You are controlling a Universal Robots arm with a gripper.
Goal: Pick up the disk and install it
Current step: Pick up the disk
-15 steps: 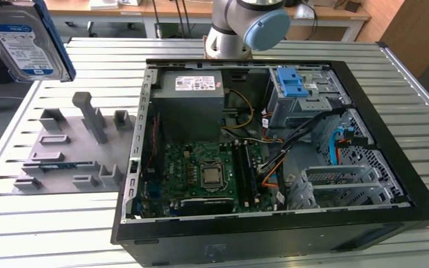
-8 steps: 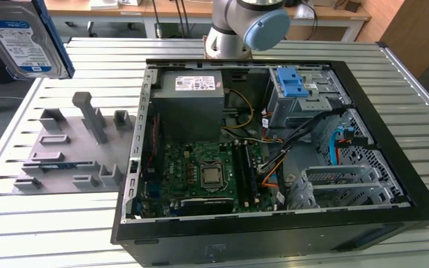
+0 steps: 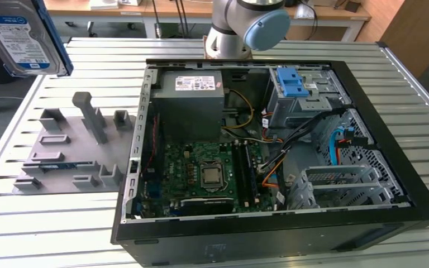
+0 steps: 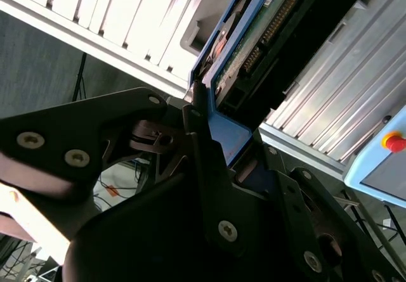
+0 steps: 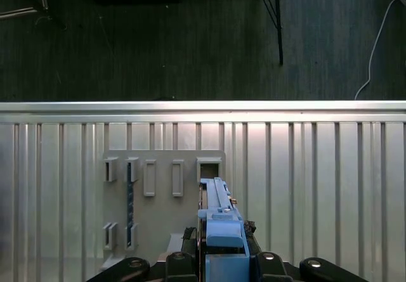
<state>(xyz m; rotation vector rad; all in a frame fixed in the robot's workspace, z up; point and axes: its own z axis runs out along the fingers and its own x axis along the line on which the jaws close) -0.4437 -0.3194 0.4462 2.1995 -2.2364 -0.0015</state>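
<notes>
- the disk [image 3: 22, 38] is hanging in the air at the exterior view's upper left, standing on edge, with its white-and-blue label facing the camera and its blue carrier showing along 1 side.
- the gripper [image 5: 219, 251] is clamping the disk by its blue carrier; in the first wrist view the dark fingers [image 5: 181, 256] are sitting on either side of the blue frame, and the disk [image 5: 219, 218] is appearing edge-on between them.
- in the second wrist view the gripper [image 4: 219, 139] is pressing on the carrier's blue edge, and the disk [image 4: 257, 44] is showing its green circuit board side.
- the grey fixture block [image 3: 73, 151] is lying flat on the slatted metal table [image 3: 51, 229], at the exterior view's left of the open computer case [image 3: 259, 237]; the disk is well clear of it and is touching neither it nor the table.
- in the first wrist view the fixture block [image 5: 162, 196] is showing past the held disk, with its row of upright slots visible.
- the computer case is lying on its side with the panel off, showing the motherboard [image 3: 199, 173], the power supply [image 3: 192, 106] and the metal drive cage [image 3: 300, 89] with its blue latch.
- the robot arm [image 3: 244, 25] is standing at the far edge of the table, behind the case.
</notes>
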